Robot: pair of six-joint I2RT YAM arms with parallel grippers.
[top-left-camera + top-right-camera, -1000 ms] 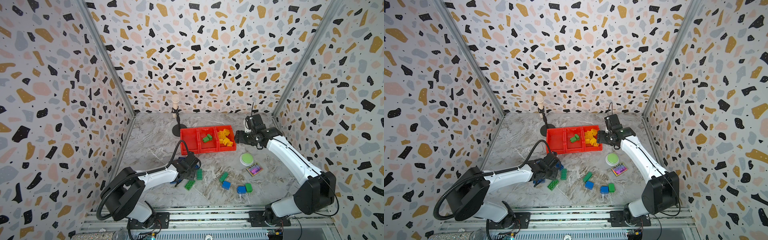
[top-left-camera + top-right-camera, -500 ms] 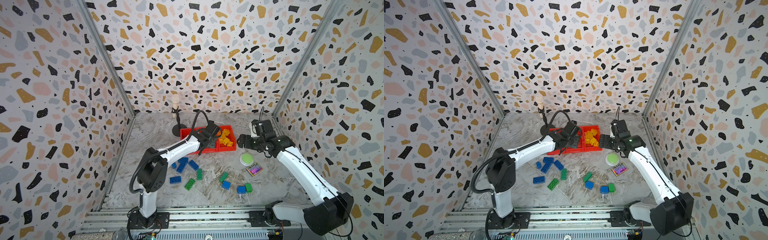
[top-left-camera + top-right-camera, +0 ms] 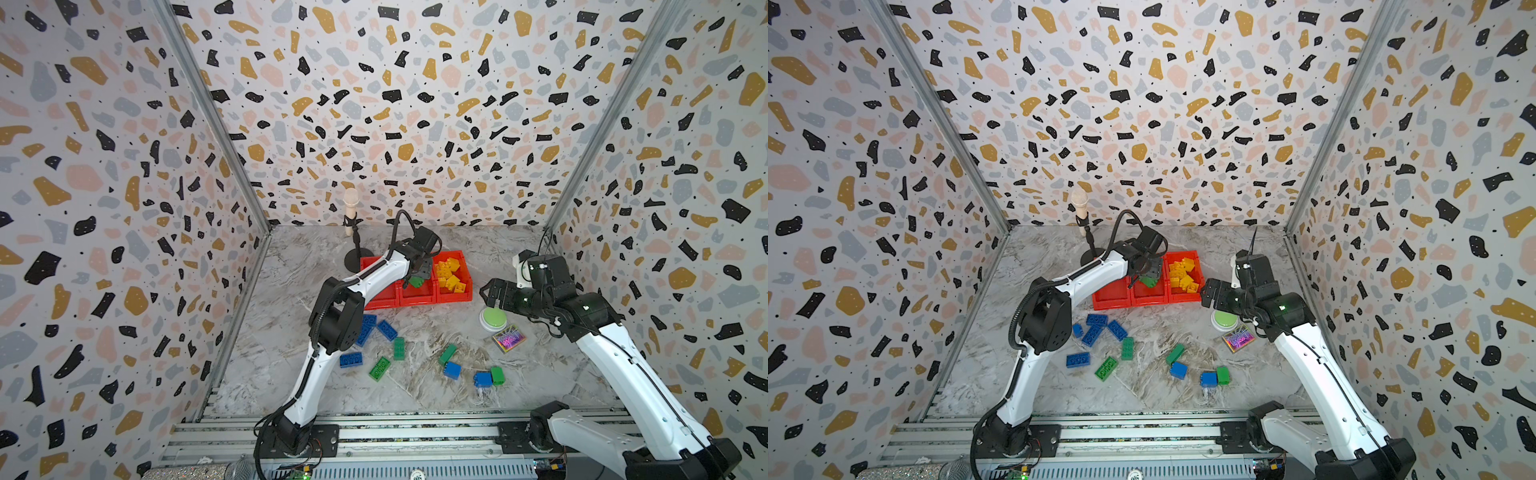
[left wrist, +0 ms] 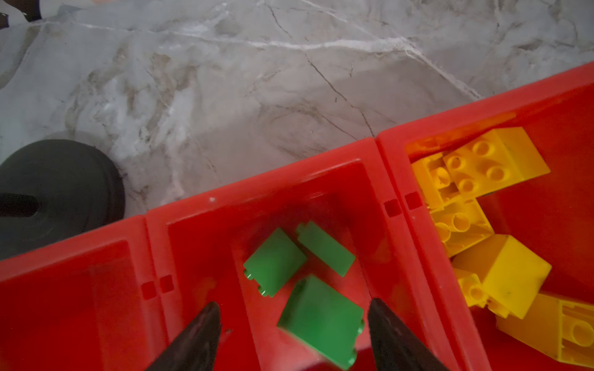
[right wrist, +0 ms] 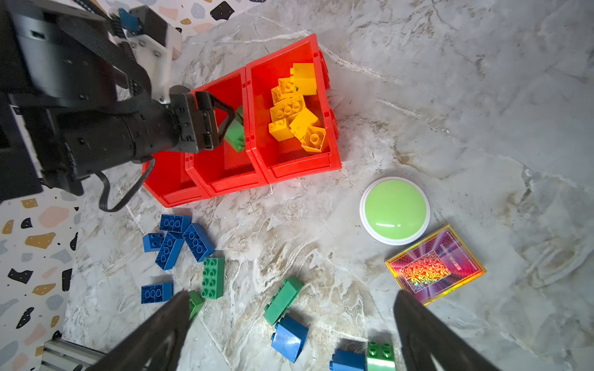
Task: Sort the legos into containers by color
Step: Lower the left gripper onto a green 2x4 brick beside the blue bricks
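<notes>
Three joined red containers [image 3: 453, 296] [image 3: 1150, 300] [image 5: 299, 170] stand at the back of the table. My left gripper [image 3: 419, 272] [image 4: 292, 321] hangs open over the middle one [image 4: 257, 183]. A blurred green lego [image 4: 321, 321] [image 5: 236, 131] sits loose between its fingers, above two green legos [image 4: 273, 260] lying inside. Yellow legos [image 3: 451, 274] [image 4: 482, 192] fill the right container. Blue legos [image 3: 374, 328] [image 5: 180, 237] and green legos [image 3: 399, 348] [image 5: 283, 300] lie scattered on the table in front. My right gripper [image 3: 490, 291] [image 5: 292, 298] is wide open and holds nothing, right of the containers.
A white button with a green top [image 3: 493, 319] [image 5: 394, 210] and an iridescent card [image 3: 508, 338] [image 5: 435, 265] lie under my right arm. A black round-based stand [image 3: 357, 257] [image 4: 58, 192] rises just behind the left container. Patterned walls close in three sides.
My left gripper came up from the loose legos to the middle container and has just opened, freeing the green lego. My right gripper drew back from the yellow container and opened wider.
</notes>
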